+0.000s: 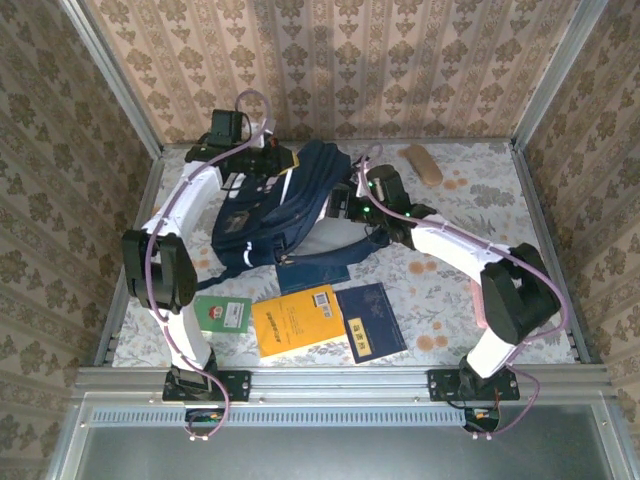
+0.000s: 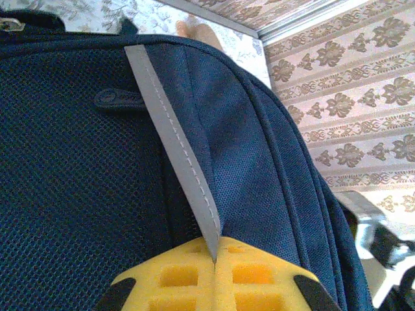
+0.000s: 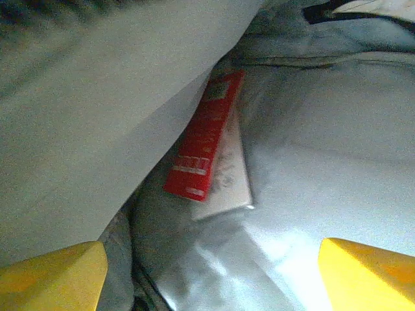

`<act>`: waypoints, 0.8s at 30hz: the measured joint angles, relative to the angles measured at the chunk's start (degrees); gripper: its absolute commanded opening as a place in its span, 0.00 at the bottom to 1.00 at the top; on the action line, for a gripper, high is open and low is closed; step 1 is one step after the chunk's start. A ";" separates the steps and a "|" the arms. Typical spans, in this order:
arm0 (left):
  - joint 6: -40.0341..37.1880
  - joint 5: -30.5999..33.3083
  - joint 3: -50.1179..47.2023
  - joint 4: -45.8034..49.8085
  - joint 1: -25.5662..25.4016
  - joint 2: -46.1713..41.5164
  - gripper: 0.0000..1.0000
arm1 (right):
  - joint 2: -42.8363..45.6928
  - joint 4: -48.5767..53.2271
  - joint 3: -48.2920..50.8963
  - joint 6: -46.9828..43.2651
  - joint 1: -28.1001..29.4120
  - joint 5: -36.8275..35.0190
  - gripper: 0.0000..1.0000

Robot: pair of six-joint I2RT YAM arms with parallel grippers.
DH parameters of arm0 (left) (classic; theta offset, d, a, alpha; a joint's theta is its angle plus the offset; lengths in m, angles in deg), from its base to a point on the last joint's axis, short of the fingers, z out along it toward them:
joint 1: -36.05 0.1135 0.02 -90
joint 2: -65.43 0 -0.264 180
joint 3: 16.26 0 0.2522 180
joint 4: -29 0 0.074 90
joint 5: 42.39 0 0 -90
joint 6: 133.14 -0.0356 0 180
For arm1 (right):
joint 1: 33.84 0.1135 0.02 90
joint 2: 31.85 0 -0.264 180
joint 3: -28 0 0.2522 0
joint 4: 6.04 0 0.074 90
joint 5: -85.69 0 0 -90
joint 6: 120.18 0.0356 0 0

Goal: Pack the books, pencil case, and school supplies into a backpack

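The navy backpack (image 1: 290, 205) lies at the table's middle back. My left gripper (image 1: 268, 160) is at its top, shut on the backpack's grey strip (image 2: 175, 149), pinched between the yellow fingers (image 2: 181, 278). My right gripper (image 1: 348, 205) reaches into the backpack's mouth and stands open with nothing between its fingertips (image 3: 52, 275). Inside, on the pale lining, a flat red pack (image 3: 204, 136) lies over a white printed packet (image 3: 230, 175). On the table in front lie a green-and-white book (image 1: 222, 313), an orange-yellow book (image 1: 298, 320) and a navy book (image 1: 370, 320). The pencil case is partly hidden under my right arm.
Another navy book (image 1: 318, 272) sticks out from under the backpack's near edge. A tan oblong thing (image 1: 422, 163) lies at the back right. Patterned walls close in the table on three sides, with a metal rail (image 1: 330, 380) along the front.
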 measured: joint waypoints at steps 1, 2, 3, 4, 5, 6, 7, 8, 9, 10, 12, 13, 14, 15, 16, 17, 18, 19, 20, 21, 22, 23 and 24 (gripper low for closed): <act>0.48 0.07 -0.59 -0.59 -0.02 0.02 0.00 | 1.31 1.68 0.61 -0.63 -0.46 -0.55 0.85; 0.87 0.11 -0.94 -0.98 -0.07 0.02 0.00 | 2.49 3.37 0.98 -1.07 -0.83 -0.96 0.85; 1.31 0.15 -1.20 -1.38 -0.20 0.02 0.00 | 3.82 5.49 1.14 -1.64 -1.29 -1.90 0.85; 1.73 0.24 -1.44 -1.77 -0.42 0.02 0.00 | 5.09 7.61 1.29 -2.03 -1.66 -3.19 0.85; 1.97 0.48 -1.86 -2.43 -0.74 0.00 0.00 | 6.19 9.79 1.29 -2.19 -1.92 -5.14 0.85; 2.29 0.76 -2.51 -3.30 -1.11 0.00 0.00 | 7.74 12.66 1.44 -2.32 -2.27 -7.63 0.85; 2.82 1.20 -3.43 -4.22 -1.55 -0.04 0.00 | 9.22 15.47 1.66 -2.45 -2.62 -10.38 0.85; 3.06 1.53 -4.44 -4.92 -1.99 -0.17 0.00 | 10.60 17.49 1.97 -2.45 -3.02 -12.68 0.86; 3.50 1.95 -6.05 -5.77 -2.67 -0.42 0.00 | 12.48 19.78 2.75 -2.25 -3.74 -15.47 0.86; 4.07 2.43 -7.78 -6.80 -3.39 -0.70 0.00 | 14.78 22.23 4.13 -1.79 -5.31 -18.14 0.86; 4.76 3.45 -10.58 -8.09 -4.66 -1.05 0.00 | 18.71 26.71 6.73 -0.37 -9.84 -21.73 0.87; 4.90 4.00 -11.72 -8.37 -5.33 -1.09 0.00 | 20.20 28.83 7.93 0.63 -12.55 -23.26 0.87; 4.92 4.39 -12.39 -8.55 -5.79 -1.09 0.00 | 21.11 30.53 8.94 1.68 -15.37 -24.52 0.87; 4.92 4.85 -13.22 -8.66 -6.38 -1.09 0.00 | 21.73 32.48 10.05 3.28 -18.62 -25.94 0.88; 4.90 5.40 -13.79 -8.68 -6.71 -1.09 0.00 | 21.79 34.29 10.99 4.59 -21.49 -27.15 0.89; 4.92 5.92 -14.27 -8.74 -6.86 -1.14 0.00 | 21.66 35.58 12.11 5.75 -24.46 -27.61 0.89; 4.92 6.32 -14.80 -9.09 -7.04 -1.18 0.00 | 21.46 36.54 13.25 6.64 -27.15 -27.71 0.89; 4.92 6.60 -15.34 -9.62 -7.13 -1.22 0.00 | 21.18 37.38 14.62 7.72 -29.90 -27.85 0.90; 4.92 6.80 -15.87 -10.03 -7.19 -1.25 0.00 | 20.92 37.81 15.65 8.63 -31.98 -27.91 0.91; 4.92 7.02 -16.50 -10.78 -7.32 -1.25 0.00 | 20.63 38.01 17.11 9.57 -34.51 -27.87 0.94; 5.05 7.13 -17.16 -11.43 -7.48 -1.25 0.00 | 20.41 38.27 18.32 10.43 -36.39 -27.93 0.94; 5.20 7.17 -17.62 -11.96 -7.52 -1.25 0.00 | 20.15 38.45 19.12 11.26 -37.75 -28.13 0.94; 5.75 7.04 -18.14 -12.63 -7.58 -1.25 0.00 | 19.80 38.53 19.98 12.02 -39.34 -28.35 0.94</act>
